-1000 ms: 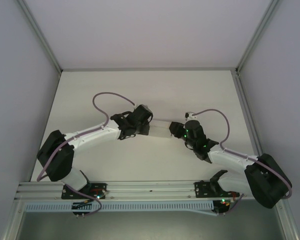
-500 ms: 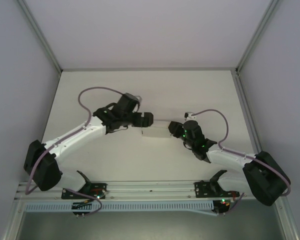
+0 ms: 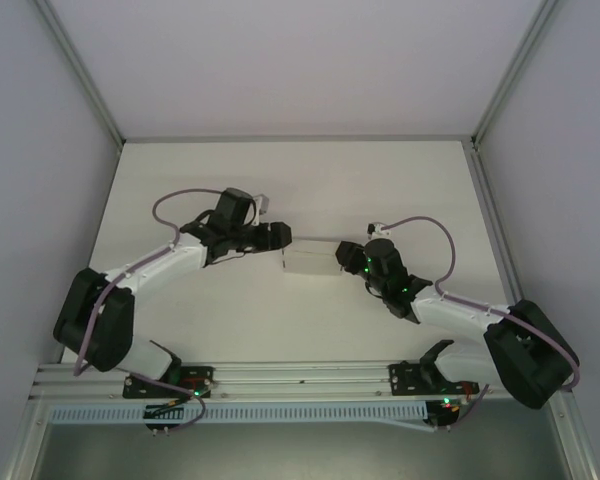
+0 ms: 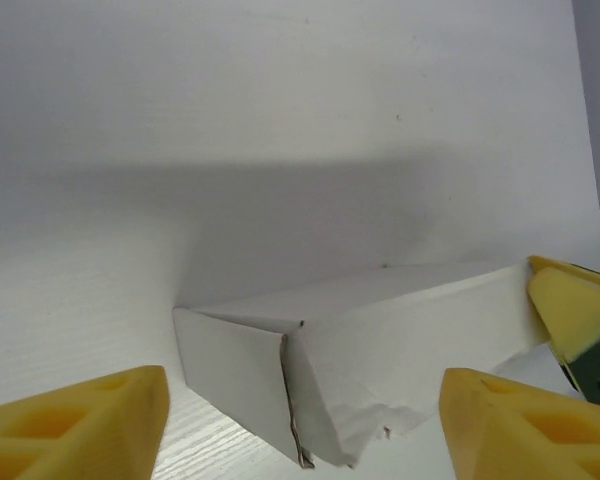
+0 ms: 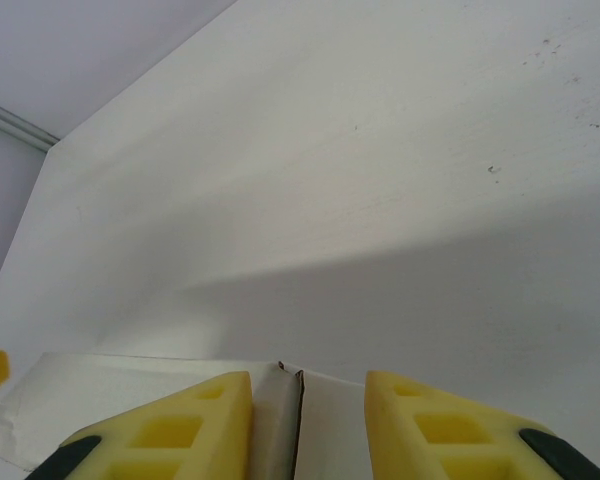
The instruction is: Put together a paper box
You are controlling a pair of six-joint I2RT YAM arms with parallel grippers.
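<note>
Assembly nearly done: white thin-cardboard rectangular box (image 3: 310, 262) lies folded on bench (image 3: 380, 190), right hand (image 3: 347, 262) clamped on one end, left hand (image 3: 281, 236) apart by seemingly untucked end flap (image 4: 345, 415).

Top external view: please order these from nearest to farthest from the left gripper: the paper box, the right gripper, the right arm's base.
1. paper box, just right of the left gripper.
2. right gripper, at the box's far end.
3. right arm's base, bottom right.
</note>
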